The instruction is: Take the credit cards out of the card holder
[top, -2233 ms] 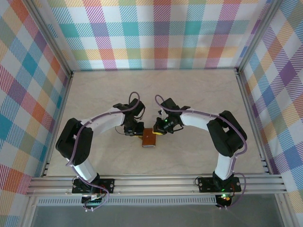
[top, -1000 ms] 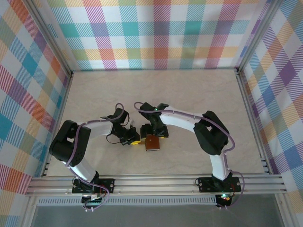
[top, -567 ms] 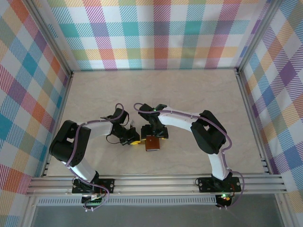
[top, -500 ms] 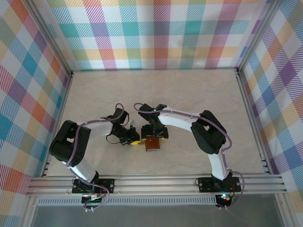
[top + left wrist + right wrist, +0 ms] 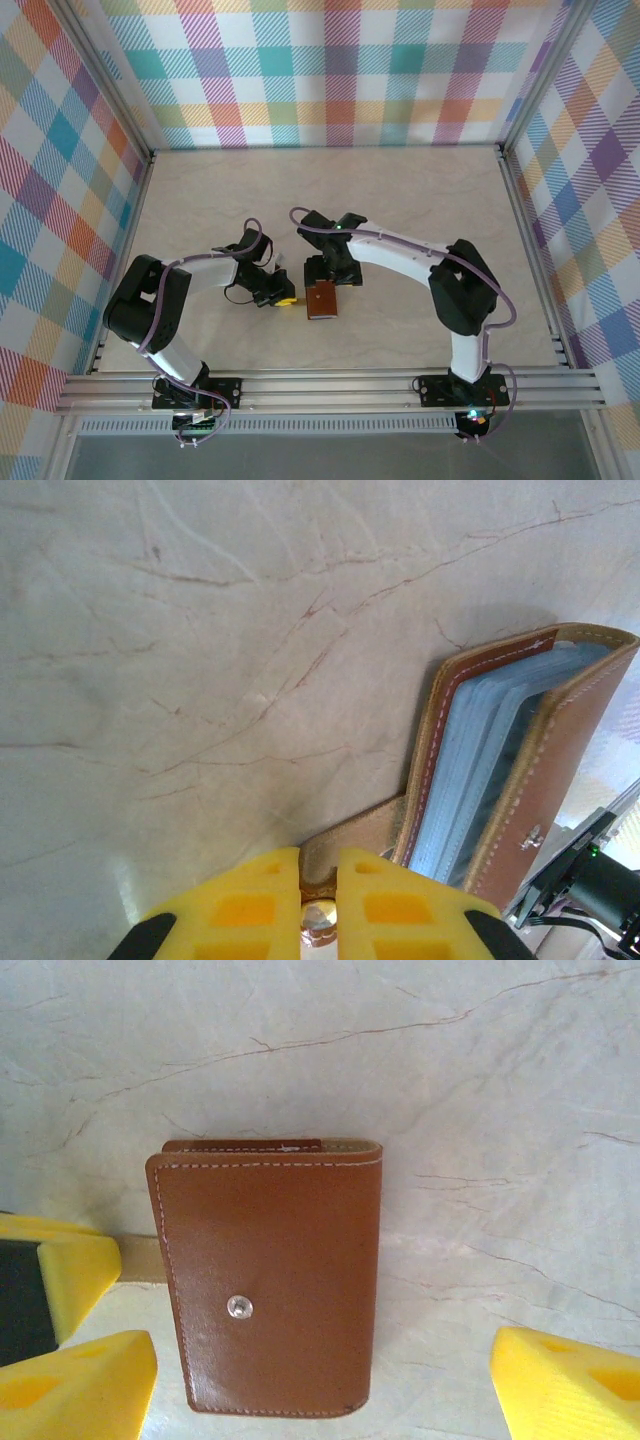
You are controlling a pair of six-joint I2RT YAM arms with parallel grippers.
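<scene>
The card holder (image 5: 322, 300), a reddish-brown leather wallet with a metal snap, lies folded on the table between my two grippers. Seen from the left wrist, the card holder (image 5: 500, 780) gapes slightly along one edge, showing bluish clear pockets (image 5: 465, 780). The credit cards are hidden inside. My left gripper (image 5: 320, 880) is shut on the thin strap tab (image 5: 355, 835) at the holder's left side. My right gripper (image 5: 322, 1360) hangs open above the card holder (image 5: 270, 1280), with one yellow finger to each side of it and neither touching it. In the top view the left gripper (image 5: 283, 298) sits left of the holder and the right gripper (image 5: 335, 272) just behind it.
The pale marbled table (image 5: 400, 200) runs back to checked walls. An aluminium rail (image 5: 330, 385) lines the near edge by the arm bases. The left gripper's yellow finger (image 5: 70, 1265) shows beside the strap in the right wrist view.
The right arm has shifted a little to the left, and its jaws have opened wide. The left gripper has moved lower and turned, and the card holder is about where it was.
</scene>
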